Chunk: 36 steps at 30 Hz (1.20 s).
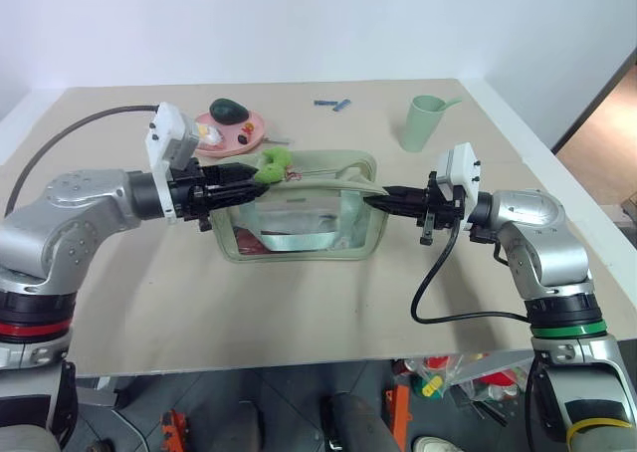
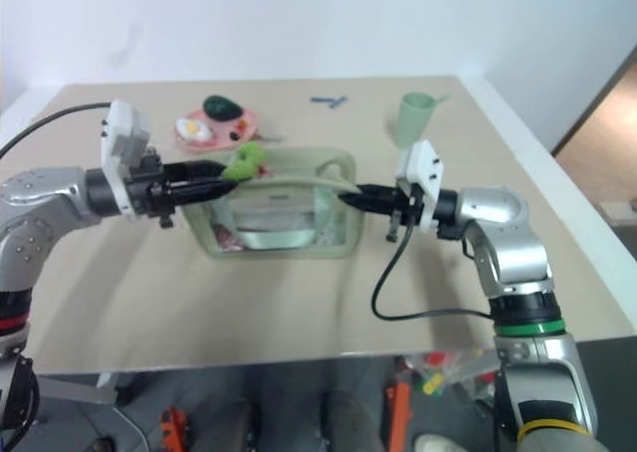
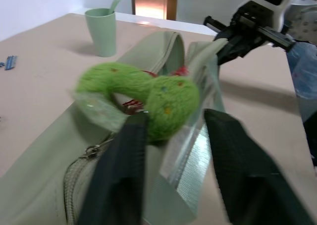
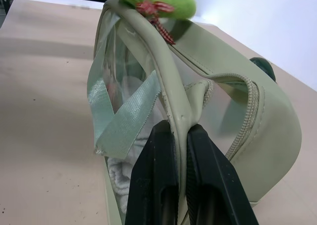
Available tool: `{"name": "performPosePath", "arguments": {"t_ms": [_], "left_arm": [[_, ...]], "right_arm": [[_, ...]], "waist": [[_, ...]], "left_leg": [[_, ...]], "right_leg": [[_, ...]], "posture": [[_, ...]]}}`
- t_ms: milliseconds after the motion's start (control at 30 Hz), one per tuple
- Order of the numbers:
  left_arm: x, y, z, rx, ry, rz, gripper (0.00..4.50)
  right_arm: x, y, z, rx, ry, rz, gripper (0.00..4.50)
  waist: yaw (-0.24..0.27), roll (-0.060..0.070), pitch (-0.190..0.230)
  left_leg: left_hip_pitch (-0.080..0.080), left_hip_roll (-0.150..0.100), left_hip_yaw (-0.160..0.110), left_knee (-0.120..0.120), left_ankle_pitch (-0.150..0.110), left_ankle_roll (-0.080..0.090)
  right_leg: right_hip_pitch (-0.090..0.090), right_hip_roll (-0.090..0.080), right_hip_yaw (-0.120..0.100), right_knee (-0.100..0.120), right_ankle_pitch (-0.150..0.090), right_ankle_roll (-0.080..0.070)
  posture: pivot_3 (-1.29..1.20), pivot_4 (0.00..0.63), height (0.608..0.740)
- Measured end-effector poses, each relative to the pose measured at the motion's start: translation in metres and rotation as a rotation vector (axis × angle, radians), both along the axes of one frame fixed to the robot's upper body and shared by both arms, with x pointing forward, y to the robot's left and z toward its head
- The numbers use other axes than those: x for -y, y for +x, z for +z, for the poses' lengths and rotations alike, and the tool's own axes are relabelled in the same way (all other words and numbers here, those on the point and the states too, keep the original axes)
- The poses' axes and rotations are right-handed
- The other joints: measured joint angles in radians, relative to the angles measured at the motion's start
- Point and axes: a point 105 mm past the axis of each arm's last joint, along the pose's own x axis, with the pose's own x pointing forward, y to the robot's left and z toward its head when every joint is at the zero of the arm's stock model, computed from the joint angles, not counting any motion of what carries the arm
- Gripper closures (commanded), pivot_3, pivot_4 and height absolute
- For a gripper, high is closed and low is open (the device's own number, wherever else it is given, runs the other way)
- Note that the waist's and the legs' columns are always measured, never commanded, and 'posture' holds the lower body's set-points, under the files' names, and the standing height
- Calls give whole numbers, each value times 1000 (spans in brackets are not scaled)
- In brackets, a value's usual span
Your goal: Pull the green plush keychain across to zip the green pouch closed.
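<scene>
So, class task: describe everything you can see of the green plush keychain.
The green plush keychain is a small, fuzzy, lime-green curved ring with tiny coloured specks and a red-checked bow. It sits atop the green pouch at its left end. The left gripper has its open fingers on either side of the pouch's top rim, just below the plush.
</scene>
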Motion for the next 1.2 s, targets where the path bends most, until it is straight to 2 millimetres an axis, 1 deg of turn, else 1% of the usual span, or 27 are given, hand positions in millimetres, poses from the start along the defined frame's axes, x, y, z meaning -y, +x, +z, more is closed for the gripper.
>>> {"name": "performPosePath", "arguments": {"t_ms": [67, 133, 167, 267, 333, 400, 533, 567, 600, 733, 767, 800, 867, 967, 1000, 1067, 1100, 1200], "left_arm": [[-4, -9, 4, 14, 22, 3, 720], [-13, -13, 1, 3, 26, 33, 66], [-20, -15, -5, -15, 25, 62, 24], [-32, -20, -24, -78, 23, 115, 24], [-39, -23, -28, -71, 21, 154, 24], [-48, -19, -34, -46, 14, 228, 24], [-53, -9, -42, 16, -41, 322, 24], [-53, -5, -45, 38, -45, 344, 537], [-53, -3, -48, 47, -50, 355, 790], [-48, 5, -58, 49, -134, 397, 2142], [-47, 6, -59, 47, -139, 398, 2546], [-46, 7, -60, 45, -139, 396, 2819], [-42, 9, -63, 48, -138, 391, 3599], [-39, 13, -62, 53, -168, 390, 4473], [-37, 15, -60, 54, -185, 389, 4473], [-34, 18, -58, 56, -200, 382, 4500], [-32, 18, -57, 58, -200, 371, 4500], [-30, 17, -57, 57, -199, 358, 4500]], "right_arm": [[0, 0, 0, 1, -1, 3, 4500], [0, 0, 0, 1, -1, 3, 4500], [-1, 0, 0, 2, 0, 5, 4500], [-1, 1, 0, 1, 1, 5, 4500], [-1, 1, 0, 7, 1, 9, 4500], [-1, 2, 1, 9, 1, 8, 4500], [-1, 3, 1, 10, 0, 5, 4500], [-1, 3, 2, 13, -3, 7, 4500], [-2, 3, 2, 15, -4, 10, 4500], [-1, 4, 2, 13, -5, 9, 4500], [-1, 4, 2, 12, -5, 9, 4500], [-1, 4, 2, 12, -5, 9, 4500], [-1, 4, 2, 9, -5, 7, 4500], [0, 5, 0, -26, -2, -2, 4500], [1, 5, -1, -45, -1, -3, 4500], [4, 2, -2, -70, -21, 5, 3770], [7, -2, -4, -87, -49, 12, 3523], [8, -9, -9, -126, -72, 26, 2490]], "waist": [[-3, 0, 0], [-4, 0, 0], [-5, 0, 0], [-4, 0, 0], [-4, 0, 0], [-4, 0, 0], [-3, 0, 0], [-3, 0, 0], [-2, 0, 0], [-2, 0, 0], [-2, 0, 0], [-2, 0, 0], [-2, 0, 0], [-2, 0, 0], [-2, 0, 0], [-2, 0, 0], [-2, 0, 0], [-4, 0, 0]], "left_leg": [[0, 0, 0, 0, 0, 0], [1, 0, 0, -1, 0, 0], [1, 1, 0, -1, 0, 0], [1, 1, 0, 0, 0, 0], [1, 1, 0, 0, 0, 0], [1, 0, 1, 0, 0, 0], [1, 0, 1, 1, 0, 0], [1, 0, 1, 1, 0, 0], [1, 0, 2, 1, 0, 0], [1, 0, 3, 1, 0, 0], [1, 0, 3, 1, 0, 0], [1, 0, 3, 0, 0, 0], [2, 0, 4, 0, 0, 0], [1, 0, 4, 1, 0, 0], [1, 0, 4, 1, 0, 0], [1, -1, 5, 1, 0, 0], [1, -1, 5, 1, 0, 0], [1, -1, 6, 1, 0, 1]], "right_leg": [[0, 0, 0, 0, 0, 0], [0, 0, 0, 0, 0, 0], [0, 0, 0, 0, 0, 0], [0, 0, 0, 0, 0, 0], [0, 0, 0, 0, 0, 0], [1, 0, 0, 0, 0, 0], [1, 0, 1, 0, 0, 0], [1, 0, 1, 0, 0, 0], [1, 0, 2, 0, 0, 0], [1, 0, 3, 0, 1, 0], [0, 0, 3, 0, 1, 1], [0, 0, 4, 0, 1, 1], [1, 0, 4, 0, 1, 1], [1, 0, 4, 0, 1, 2], [1, 0, 5, 0, 2, 2], [1, 0, 5, 0, 2, 2], [1, 0, 6, 0, 2, 2], [0, 0, 7, -1, 2, 3]], "posture": [[0, 150, 740], [0, 150, 740], [0, 150, 740], [0, 150, 740], [0, 150, 740], [0, 150, 740], [0, 150, 740], [0, 150, 740], [0, 150, 740], [0, 150, 740], [0, 150, 740], [0, 150, 740], [0, 150, 740], [0, 150, 740], [0, 150, 740], [0, 150, 740], [0, 150, 740], [0, 150, 740]]}}
